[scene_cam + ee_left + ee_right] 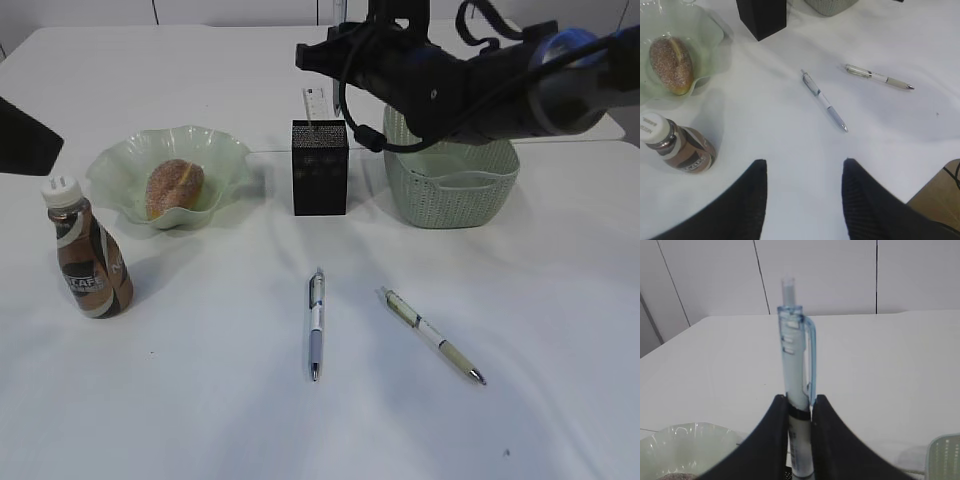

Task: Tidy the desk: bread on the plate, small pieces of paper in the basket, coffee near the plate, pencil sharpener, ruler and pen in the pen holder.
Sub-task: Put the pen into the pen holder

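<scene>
A pen (pixel 796 390), pale blue and clear, stands upright in the right end effector (pixel 799 415), whose two black fingers are clamped on its barrel, clip end up. In the exterior view that arm reaches across the back of the counter (pixel 200 420), and the end effector itself seems to sit above the pen holder (pixel 320 167), though its tips are hard to make out there. The step in hand looks like dropping this pen into the holder. To do it well, keep the pen vertical, centre its lower tip over the opening and let go only once the tip is inside the mesh walls; the ruler (pixel 316 104) already sticks up from the holder's rear, so aim for the free side.

The basket (pixel 452 185) stands just beside the holder on the right, under the arm, and should not be nudged. Left of the holder the bread (pixel 174 188) lies in the plate (pixel 225 160), and the coffee (pixel 88 262) stands near the plate toward the left edge.

Two more pens lie flat nearer the front edge, well apart from the holder: a blue one (pixel 316 325) and a green one (pixel 432 335). The left end effector (pixel 802 200) hangs open and empty over the front left of the counter.
</scene>
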